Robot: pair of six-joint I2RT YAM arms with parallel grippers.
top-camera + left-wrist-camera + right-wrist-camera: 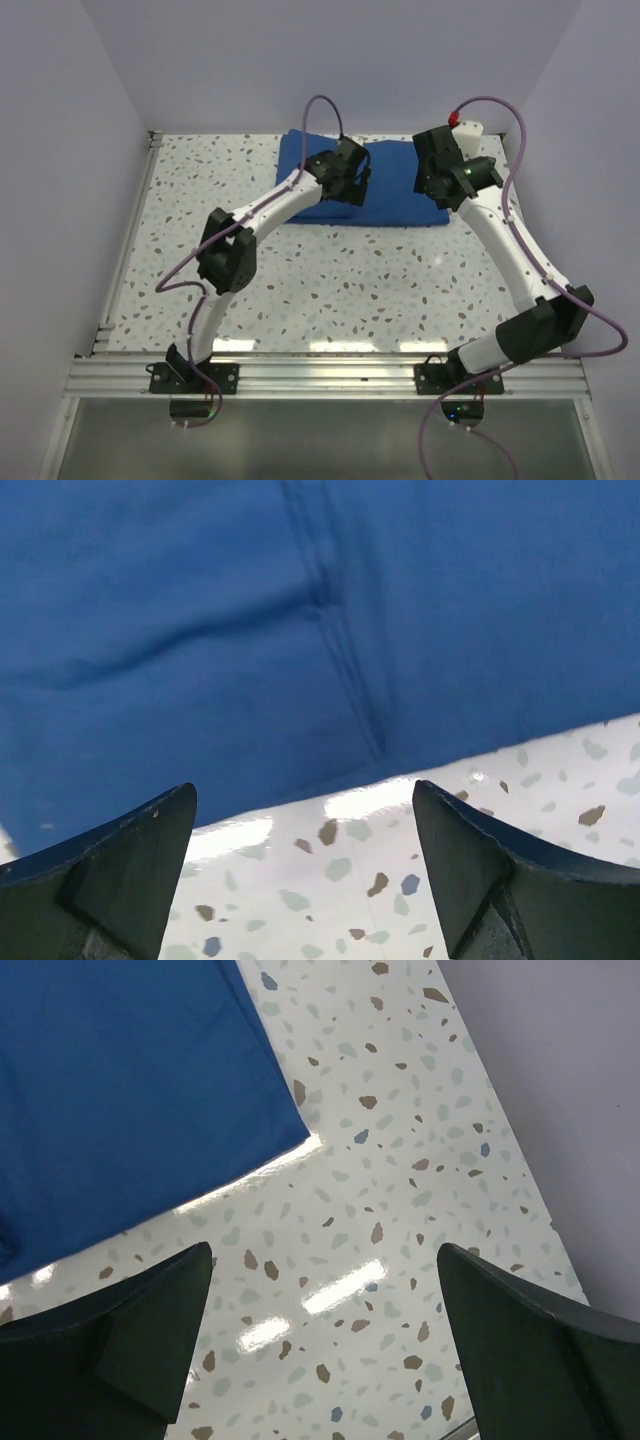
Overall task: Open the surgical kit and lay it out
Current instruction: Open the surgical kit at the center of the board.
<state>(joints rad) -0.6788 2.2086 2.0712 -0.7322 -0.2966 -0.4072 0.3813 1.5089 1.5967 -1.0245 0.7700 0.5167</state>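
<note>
Fingers [120,870] of the left gripper [302,815] stand wide apart with nothing between them. They are poised over the near edge of the blue cloth wrap [200,630], where the cloth meets the speckled table [350,880]. From the left wrist view I cannot tell whether the tips touch the tabletop. A stitched seam and a soft crease run across the cloth just beyond the fingers.

The right gripper [325,1260] is spread just as wide and also holds nothing. It hangs over bare table beside the right-hand near corner of the wrap [120,1090], with the pale lilac wall [560,1080] close on its far side.

Seen from above, the left gripper [350,175] sits over the wrap's middle and the right gripper [435,165] at its right end. The wrap [395,200] lies as a folded rectangle at the far middle of the table [300,280], close to the back wall. Purple cables [320,105] loop above both arms, and a metal rail [320,375] carries their bases at the near edge.
</note>
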